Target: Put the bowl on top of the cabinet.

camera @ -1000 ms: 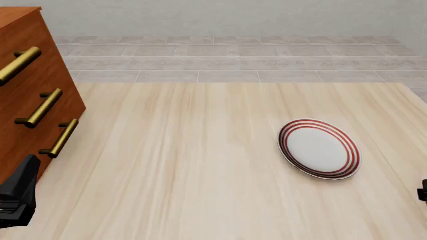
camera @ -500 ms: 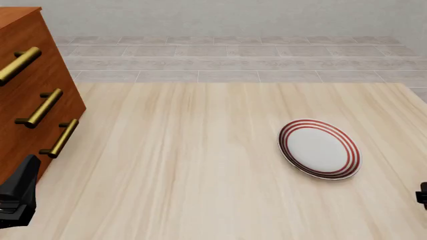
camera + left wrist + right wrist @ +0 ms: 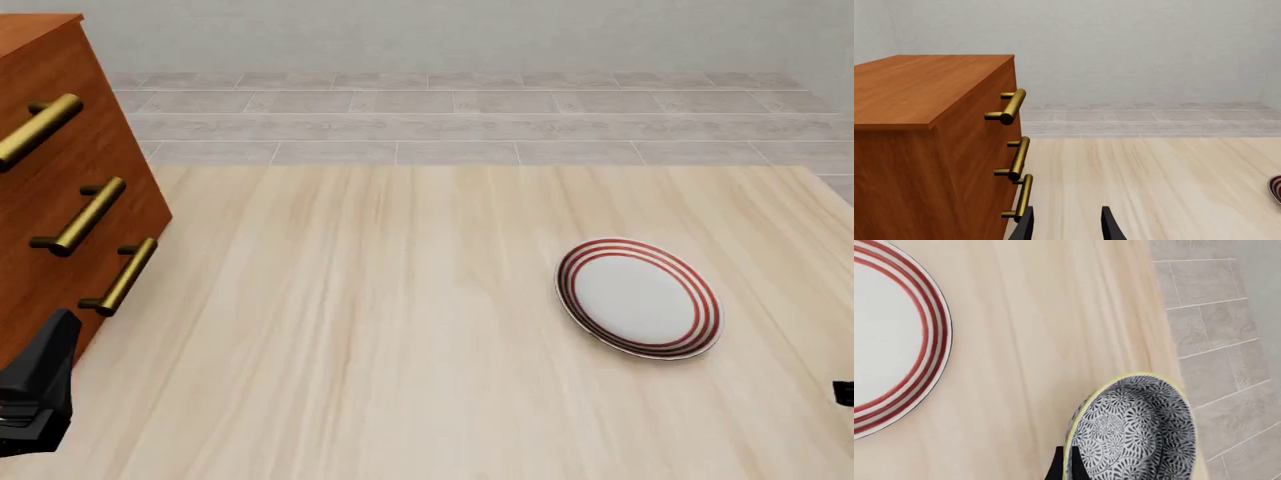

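Desk mostly bare; our right hand pinches bowl rim, left hand open, empty. Thin rim grip could slip en route to cabinet.

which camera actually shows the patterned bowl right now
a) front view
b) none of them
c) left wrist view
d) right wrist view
d: only the right wrist view shows the bowl, black swirls with a yellow rim, beside the red-ringed plate; the front view shows just that plate and the cabinet.
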You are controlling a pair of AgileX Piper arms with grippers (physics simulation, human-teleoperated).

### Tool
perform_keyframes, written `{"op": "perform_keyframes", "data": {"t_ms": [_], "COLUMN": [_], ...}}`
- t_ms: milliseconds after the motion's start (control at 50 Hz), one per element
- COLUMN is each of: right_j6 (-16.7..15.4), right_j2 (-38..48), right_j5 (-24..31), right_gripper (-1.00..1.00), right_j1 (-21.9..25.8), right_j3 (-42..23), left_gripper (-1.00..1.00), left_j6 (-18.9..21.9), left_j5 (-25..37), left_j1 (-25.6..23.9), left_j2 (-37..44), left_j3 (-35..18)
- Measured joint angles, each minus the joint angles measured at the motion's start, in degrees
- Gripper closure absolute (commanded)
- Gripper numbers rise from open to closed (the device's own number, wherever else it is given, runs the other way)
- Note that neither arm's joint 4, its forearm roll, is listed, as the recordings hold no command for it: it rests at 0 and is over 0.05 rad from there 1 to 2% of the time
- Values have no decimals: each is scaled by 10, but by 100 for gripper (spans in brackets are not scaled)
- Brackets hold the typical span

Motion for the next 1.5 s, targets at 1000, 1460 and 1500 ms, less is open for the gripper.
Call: {"op": "perform_keyframes", "data": {"t_ms": [1000, 1460, 1500], "right_j6": [-25, -79, -84], "right_j2": [-369, -450, -450], "right_j5": [348, 378, 375], "right_gripper": [100, 100, 100], "right_j1": [212, 381, 395], "right_j3": [-98, -135, -139], "left_gripper": [-100, -100, -100], "left_j6": [0, 0, 0], "left_j5": [0, 0, 0], "left_j1": [0, 0, 0], "left_j2": [0, 0, 0], "left_j3": [0, 0, 0]}}
